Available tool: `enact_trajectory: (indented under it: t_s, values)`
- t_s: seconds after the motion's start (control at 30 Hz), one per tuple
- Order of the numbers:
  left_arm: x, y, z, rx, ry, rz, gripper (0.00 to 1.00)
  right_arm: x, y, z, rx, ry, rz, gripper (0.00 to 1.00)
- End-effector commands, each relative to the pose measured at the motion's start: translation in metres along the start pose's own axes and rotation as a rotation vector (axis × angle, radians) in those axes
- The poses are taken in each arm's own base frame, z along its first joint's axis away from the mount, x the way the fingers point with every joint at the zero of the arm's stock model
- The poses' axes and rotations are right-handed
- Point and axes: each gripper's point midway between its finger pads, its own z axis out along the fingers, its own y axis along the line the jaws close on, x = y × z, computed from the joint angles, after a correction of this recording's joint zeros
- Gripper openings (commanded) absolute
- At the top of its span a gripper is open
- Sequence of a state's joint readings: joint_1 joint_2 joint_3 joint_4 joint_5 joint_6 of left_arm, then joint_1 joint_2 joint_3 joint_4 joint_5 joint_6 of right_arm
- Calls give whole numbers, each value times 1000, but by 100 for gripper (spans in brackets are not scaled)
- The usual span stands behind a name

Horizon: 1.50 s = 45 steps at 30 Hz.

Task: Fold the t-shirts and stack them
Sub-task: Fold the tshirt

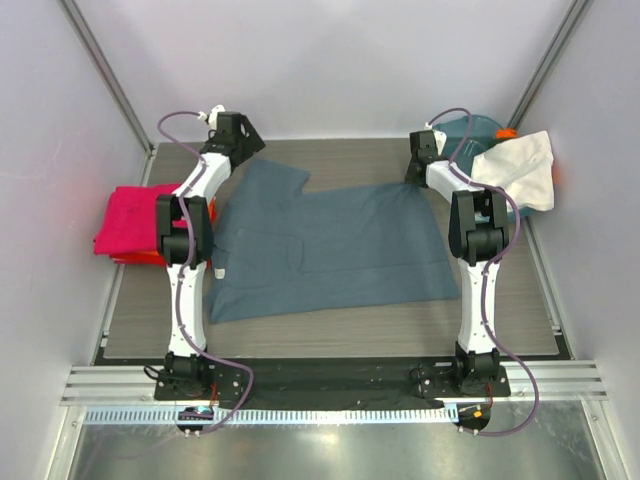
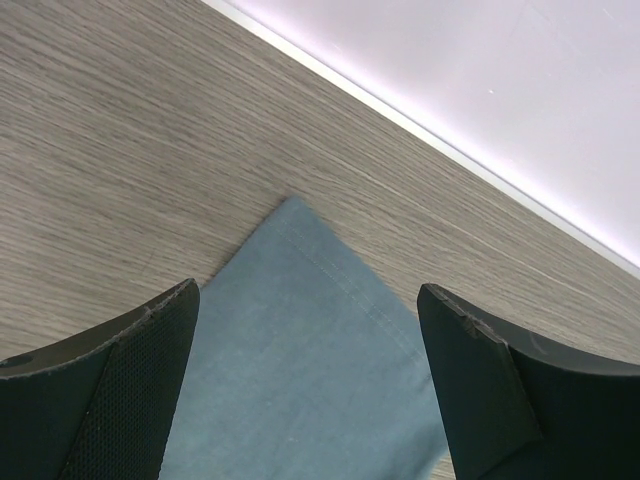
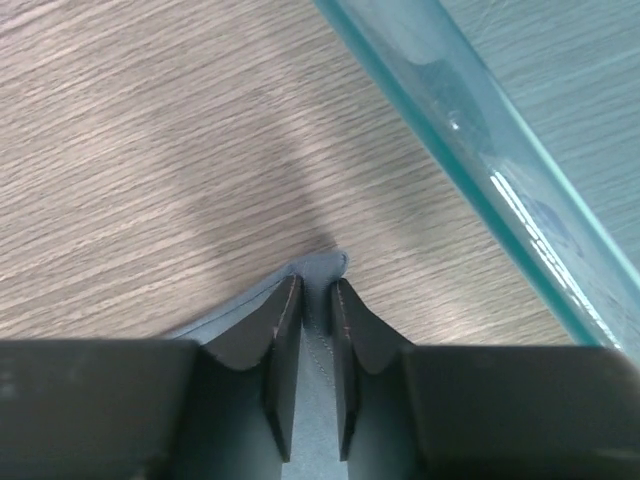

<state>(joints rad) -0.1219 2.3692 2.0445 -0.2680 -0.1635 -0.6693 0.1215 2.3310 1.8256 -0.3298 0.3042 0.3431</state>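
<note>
My right pincer (image 3: 318,285) pinches a corner of the blue-grey t-shirt (image 1: 330,250); my left pincer (image 2: 307,290) gapes open, and I'd lower it squarely before closing.

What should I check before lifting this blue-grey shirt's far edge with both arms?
1. Right gripper pinching the blue-grey shirt: ok, a corner sits between its nearly closed jaws.
2. Left gripper holding its corner: not ok, the jaws are open and the corner lies on the table beneath.
3. Right gripper apart from the tub: ok, but it is close.
4. Shirt spread out: ok, with some creases.
5. How much cloth the right grip holds: cannot tell.
6. White shirt out of the way: ok, draped over the tub.
</note>
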Motion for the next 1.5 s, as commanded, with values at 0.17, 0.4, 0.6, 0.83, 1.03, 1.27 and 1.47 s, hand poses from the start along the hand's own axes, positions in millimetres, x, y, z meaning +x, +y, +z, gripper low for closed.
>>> enact_trajectory:
  t_s: [0.17, 0.4, 0.6, 0.83, 1.03, 1.27, 1.47]
  values:
    - [-13, 12, 8, -52, -31, 50, 88, 8, 8, 6, -27, 31, 8, 7]
    - [12, 19, 29, -66, 44, 52, 80, 9, 5, 4, -15, 30, 10, 2]
    - [24, 19, 41, -56, 74, 39, 78, 8, 4, 2, -15, 28, 0, 2]
    - [45, 18, 52, -41, 118, 15, 62, 6, -2, -1, 5, 22, -12, 1]
    - [50, 16, 56, -36, 118, 6, 50, 6, -6, -3, 21, 16, -15, 1]
    - [42, 15, 62, 4, 109, -35, 29, 6, -8, -3, 22, 18, -16, 1]
    - [47, 12, 64, 21, 126, -47, 0, 5, -11, -4, 16, 24, 3, 1]
